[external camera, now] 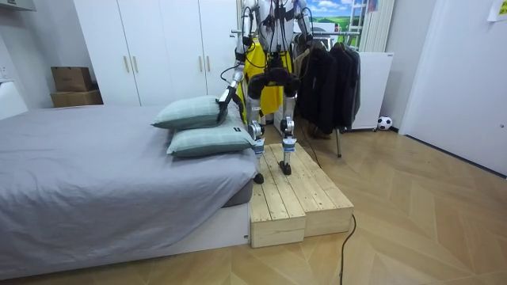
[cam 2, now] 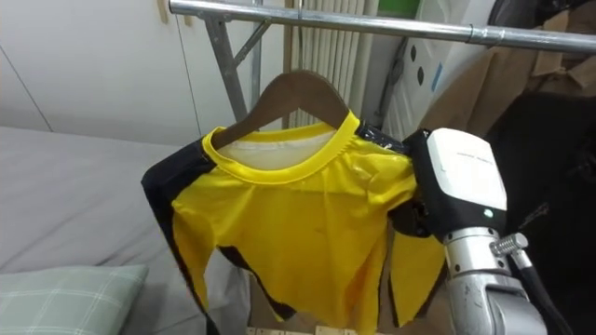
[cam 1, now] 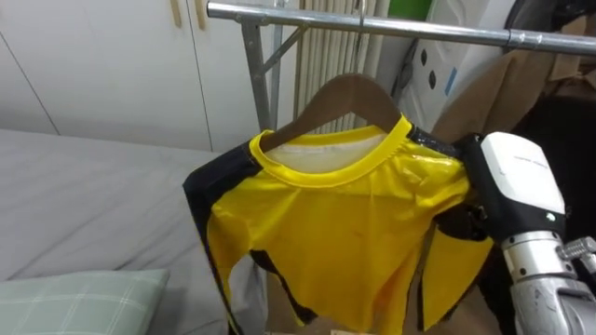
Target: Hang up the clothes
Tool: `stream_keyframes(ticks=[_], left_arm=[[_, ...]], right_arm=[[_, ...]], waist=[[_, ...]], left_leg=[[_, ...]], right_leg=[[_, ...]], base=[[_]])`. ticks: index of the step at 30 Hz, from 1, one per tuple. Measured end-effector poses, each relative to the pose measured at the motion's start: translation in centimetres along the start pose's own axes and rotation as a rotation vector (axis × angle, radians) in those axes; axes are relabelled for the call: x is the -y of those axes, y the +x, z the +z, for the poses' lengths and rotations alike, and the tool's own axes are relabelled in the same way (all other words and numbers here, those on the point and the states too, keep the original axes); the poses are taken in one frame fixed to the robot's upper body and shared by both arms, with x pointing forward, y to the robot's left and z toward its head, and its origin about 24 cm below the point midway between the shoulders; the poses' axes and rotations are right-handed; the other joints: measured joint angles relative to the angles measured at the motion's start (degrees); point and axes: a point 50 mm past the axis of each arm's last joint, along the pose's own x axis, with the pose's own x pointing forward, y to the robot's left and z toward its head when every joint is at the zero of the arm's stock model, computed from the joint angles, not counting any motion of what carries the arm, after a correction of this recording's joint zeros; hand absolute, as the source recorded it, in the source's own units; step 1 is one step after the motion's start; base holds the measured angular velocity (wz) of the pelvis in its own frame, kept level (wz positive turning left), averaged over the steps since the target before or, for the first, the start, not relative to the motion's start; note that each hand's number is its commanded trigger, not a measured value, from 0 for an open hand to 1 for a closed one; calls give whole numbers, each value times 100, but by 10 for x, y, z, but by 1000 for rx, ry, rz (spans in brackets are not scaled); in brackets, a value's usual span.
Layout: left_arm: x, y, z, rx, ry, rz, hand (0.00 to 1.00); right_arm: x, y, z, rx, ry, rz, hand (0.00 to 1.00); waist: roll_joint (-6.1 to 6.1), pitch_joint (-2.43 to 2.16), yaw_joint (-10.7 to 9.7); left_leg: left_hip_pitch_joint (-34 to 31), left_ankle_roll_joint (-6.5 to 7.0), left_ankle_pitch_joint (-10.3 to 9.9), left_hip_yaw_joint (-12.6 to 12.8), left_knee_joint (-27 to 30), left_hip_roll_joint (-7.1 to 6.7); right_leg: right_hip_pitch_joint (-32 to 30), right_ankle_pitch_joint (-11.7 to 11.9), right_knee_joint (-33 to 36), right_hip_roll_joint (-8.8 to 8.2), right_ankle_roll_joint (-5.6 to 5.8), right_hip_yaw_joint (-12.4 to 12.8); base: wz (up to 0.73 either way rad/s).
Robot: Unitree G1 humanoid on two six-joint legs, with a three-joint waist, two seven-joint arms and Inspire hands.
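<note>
Under the rail (cam 1: 419, 31), yellow shirt (cam 1: 345, 233) draped on wooden hanger (cam 1: 349, 93), hook up at rail level, seating not confirmable.
Right robot hand (cam 1: 514, 172) at shirt shoulder on robot's right; grip hidden by cloth, cannot tell. Possible fault on release: hook short of rail, hanger and shirt dropping toward bed (cam 1: 84, 205); cloth caught, dragged off hanger during withdrawal.

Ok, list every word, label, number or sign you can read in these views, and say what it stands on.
No text can be read here.
Yellow shirt: no print visible on its front.
Cardboard boxes: any marks are too small to read.
White panel behind the rail: dark spots, no legible letters.
</note>
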Motion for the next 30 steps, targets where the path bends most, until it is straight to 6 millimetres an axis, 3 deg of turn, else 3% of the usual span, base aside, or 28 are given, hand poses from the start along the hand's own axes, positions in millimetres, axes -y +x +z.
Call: stream_keyframes(ticks=[10,30], left_arm=[[1,1,-6,-9,7,-33,0],[-1,2,-9,26,5,-28,0]], right_arm=[[-1,0,0,0,4,5,100],[-1,0,1,4,-25,9,100]], waist=[[93,-37,21],[54,-48,0]], left_leg=[[29,-4,5,-35,-34,-3],[89,-6,27,-253,-61,-9]], right_leg=[[29,5,-12,2,7,-33],[225,5,-140,-25,5,-220]], base=[[0],[5]])
